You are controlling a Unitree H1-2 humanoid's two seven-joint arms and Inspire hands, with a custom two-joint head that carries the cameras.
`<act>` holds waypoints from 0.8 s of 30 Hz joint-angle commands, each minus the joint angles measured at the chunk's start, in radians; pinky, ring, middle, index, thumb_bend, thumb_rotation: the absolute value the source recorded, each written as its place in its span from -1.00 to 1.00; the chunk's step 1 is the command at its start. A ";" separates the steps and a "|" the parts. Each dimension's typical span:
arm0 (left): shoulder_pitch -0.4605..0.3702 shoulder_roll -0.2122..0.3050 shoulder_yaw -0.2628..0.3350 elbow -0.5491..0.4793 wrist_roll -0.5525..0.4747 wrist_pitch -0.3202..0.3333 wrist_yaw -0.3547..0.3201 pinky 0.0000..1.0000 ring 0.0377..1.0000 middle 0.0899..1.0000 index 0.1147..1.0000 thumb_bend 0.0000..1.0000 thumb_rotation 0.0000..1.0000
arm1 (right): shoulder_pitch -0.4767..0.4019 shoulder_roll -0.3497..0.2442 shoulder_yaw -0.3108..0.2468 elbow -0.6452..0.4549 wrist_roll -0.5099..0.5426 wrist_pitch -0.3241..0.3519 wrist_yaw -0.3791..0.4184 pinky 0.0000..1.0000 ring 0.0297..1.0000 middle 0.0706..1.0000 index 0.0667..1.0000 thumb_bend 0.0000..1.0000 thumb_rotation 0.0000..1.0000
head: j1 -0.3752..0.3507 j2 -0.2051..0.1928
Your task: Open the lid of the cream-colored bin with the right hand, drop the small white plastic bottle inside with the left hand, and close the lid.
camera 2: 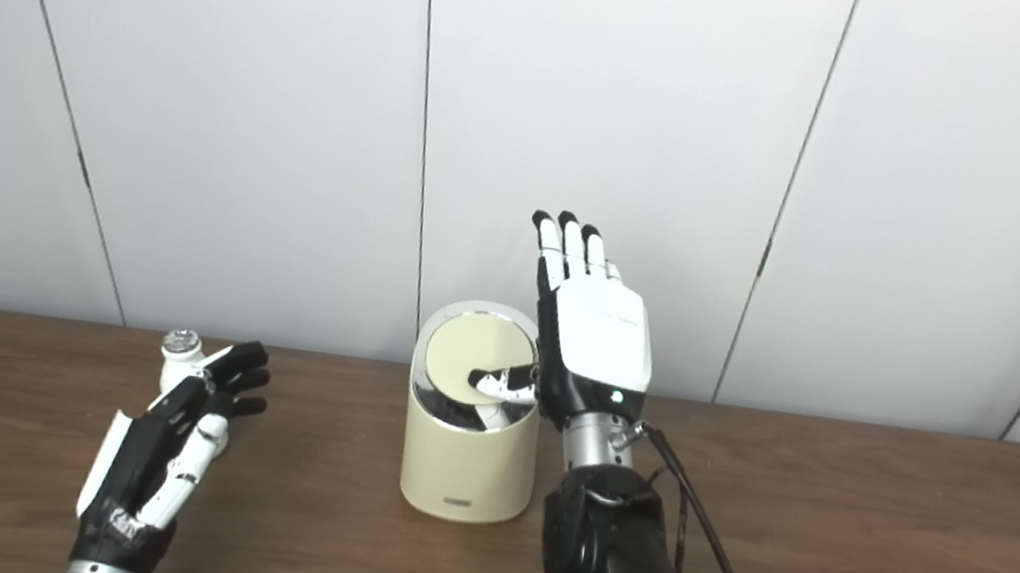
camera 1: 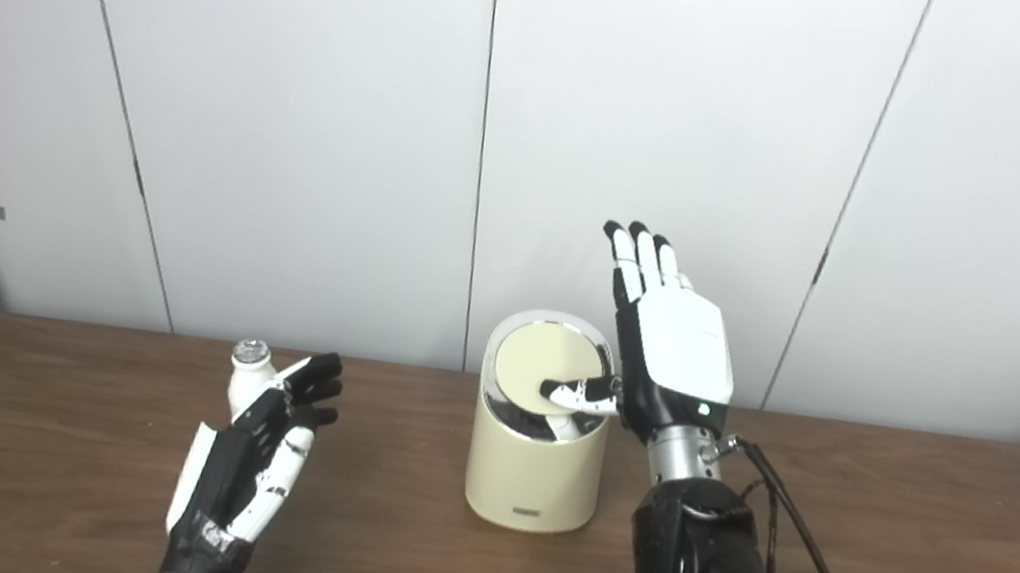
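Note:
The cream-colored bin [camera 1: 530, 477] stands upright mid-table. Its round swing lid [camera 1: 549, 361] is shut, lying flush within the rim. My right hand [camera 1: 667, 351] is raised beside the bin's right side with fingers straight up and apart; its thumb [camera 1: 580, 394] reaches over the closed lid. The small white plastic bottle [camera 1: 250, 376] with a silver cap is held above the table at the left. My left hand [camera 1: 253, 461] is partly open, holding the bottle.
The brown wooden table [camera 1: 935, 552] runs across the whole view. White wall panels [camera 1: 296, 93] stand close behind the table's far edge. A black cable [camera 1: 797, 532] trails from my right wrist over the table.

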 commanded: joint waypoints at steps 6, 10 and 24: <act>-0.036 0.005 0.008 -0.040 -0.003 -0.012 0.006 0.56 0.66 0.68 0.63 -0.60 0.28 | 0.035 0.043 -0.121 -0.038 0.225 -0.081 0.027 0.74 0.95 0.99 0.95 0.71 0.01 | 0.001 -0.002; -0.035 0.008 0.009 -0.040 0.003 -0.013 0.006 0.55 0.66 0.67 0.63 -0.58 0.30 | 0.037 0.078 -0.193 -0.066 0.368 -0.108 0.049 0.70 0.93 1.00 0.98 0.60 0.12 | -0.001 -0.003; -0.033 0.012 0.008 -0.031 0.007 -0.023 0.003 0.54 0.65 0.67 0.63 -0.59 0.27 | 0.078 0.081 -0.239 -0.170 0.496 -0.085 0.127 0.67 0.90 0.97 0.93 0.76 1.00 | -0.004 -0.006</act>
